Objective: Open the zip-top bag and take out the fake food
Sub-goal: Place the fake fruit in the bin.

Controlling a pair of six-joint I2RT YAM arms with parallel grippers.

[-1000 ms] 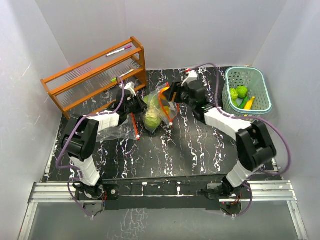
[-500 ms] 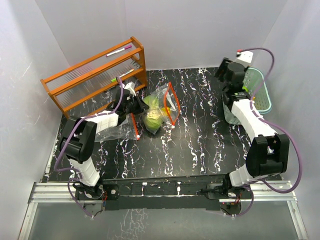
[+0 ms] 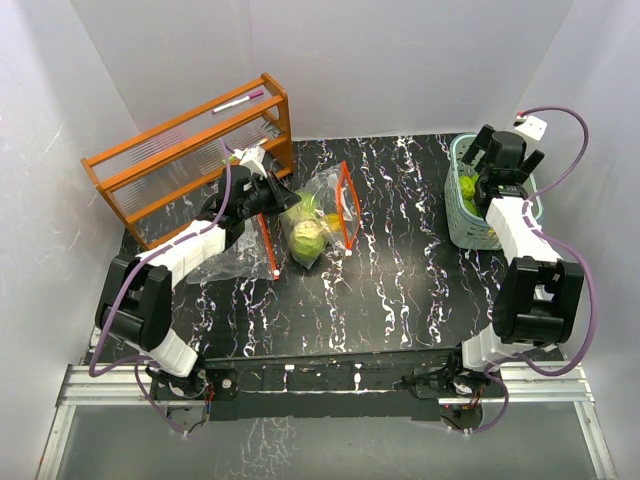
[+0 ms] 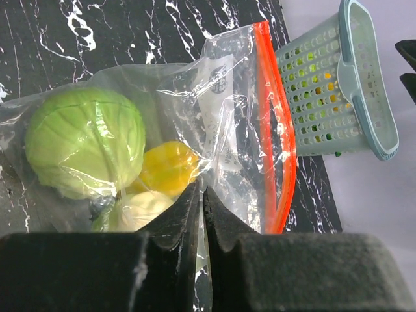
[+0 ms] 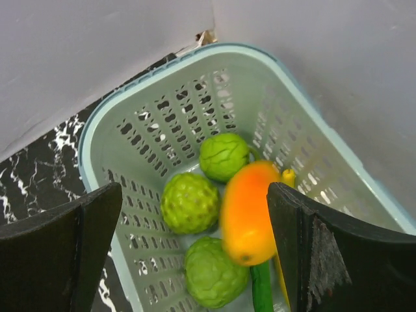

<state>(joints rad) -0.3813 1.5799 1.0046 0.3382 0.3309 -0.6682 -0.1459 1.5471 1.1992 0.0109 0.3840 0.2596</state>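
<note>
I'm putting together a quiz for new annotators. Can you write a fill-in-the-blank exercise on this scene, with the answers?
1. The right gripper hangs open above the pale-teal ____.
2. Below it lie ____ round bumpy green pieces beside an orange piece.
3. The left gripper is ____ on the plastic of the zip-top bag.
4. The biggest piece inside the bag is a pale-green ____.
Missing words: basket; three; shut; cabbage.
</note>
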